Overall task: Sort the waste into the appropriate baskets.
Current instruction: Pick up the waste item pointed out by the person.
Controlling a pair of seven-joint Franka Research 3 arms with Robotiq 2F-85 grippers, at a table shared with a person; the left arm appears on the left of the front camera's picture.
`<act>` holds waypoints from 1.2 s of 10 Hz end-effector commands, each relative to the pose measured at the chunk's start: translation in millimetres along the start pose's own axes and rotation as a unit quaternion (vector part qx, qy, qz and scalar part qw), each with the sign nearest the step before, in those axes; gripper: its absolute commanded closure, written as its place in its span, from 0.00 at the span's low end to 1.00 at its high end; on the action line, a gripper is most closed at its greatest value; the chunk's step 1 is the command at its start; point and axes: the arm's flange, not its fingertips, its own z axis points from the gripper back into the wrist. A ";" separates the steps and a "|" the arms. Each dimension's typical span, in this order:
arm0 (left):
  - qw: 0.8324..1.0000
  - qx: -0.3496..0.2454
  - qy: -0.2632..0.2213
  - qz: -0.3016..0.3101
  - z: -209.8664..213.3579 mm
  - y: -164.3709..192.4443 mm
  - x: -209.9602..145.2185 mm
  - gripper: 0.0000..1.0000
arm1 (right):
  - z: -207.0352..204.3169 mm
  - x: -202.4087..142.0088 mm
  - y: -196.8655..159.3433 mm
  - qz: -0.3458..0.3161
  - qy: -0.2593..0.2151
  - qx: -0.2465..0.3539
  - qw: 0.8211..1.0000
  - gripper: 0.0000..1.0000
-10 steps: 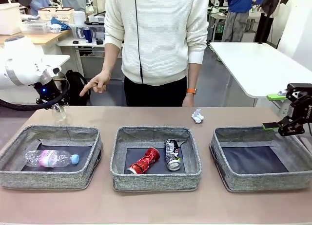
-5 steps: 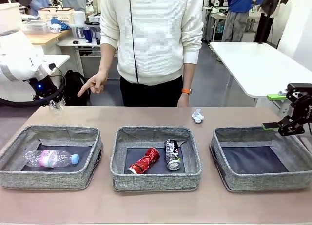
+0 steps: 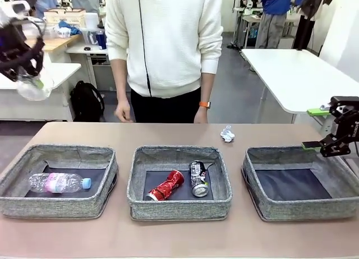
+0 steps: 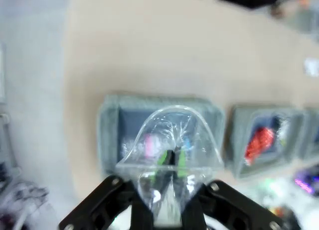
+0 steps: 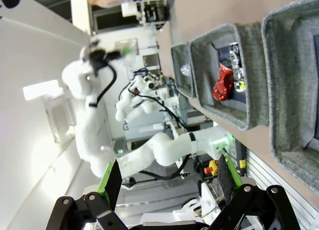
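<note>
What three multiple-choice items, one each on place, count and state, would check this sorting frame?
1. Where is the paper wad?
A. In the right basket
B. In the person's hand
C. On the bare table

2. How many cans lie in the middle basket?
A. One
B. Two
C. Three

3. What is the left pincer doing?
A. Shut on the clear cup
B. Open and empty
C. Shut on the bottle

Key: C, the wad lies on bare tabletop; B, a red can and a dark can lie there; A, the cup sits between its fingers, held high.
</note>
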 end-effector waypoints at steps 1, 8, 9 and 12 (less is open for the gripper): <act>0.997 -0.031 -0.022 -0.064 8.2 -6.2 -74.1 0.96 | 1.4 1.4 4.5 -0.005 0.003 0.005 1.000 0.00; 0.996 -0.027 -0.024 -0.076 26.6 -15.2 -96.5 0.95 | 1.4 1.4 4.5 -0.005 0.003 0.005 1.000 0.00; 0.997 0.022 -0.015 -0.069 33.8 -46.7 -89.7 0.95 | 1.4 1.4 4.5 -0.005 0.003 0.005 1.000 0.00; 0.991 -0.006 -0.041 -0.129 91.7 -190.2 -66.4 0.95 | 1.4 1.4 4.5 -0.005 0.003 0.005 1.000 0.00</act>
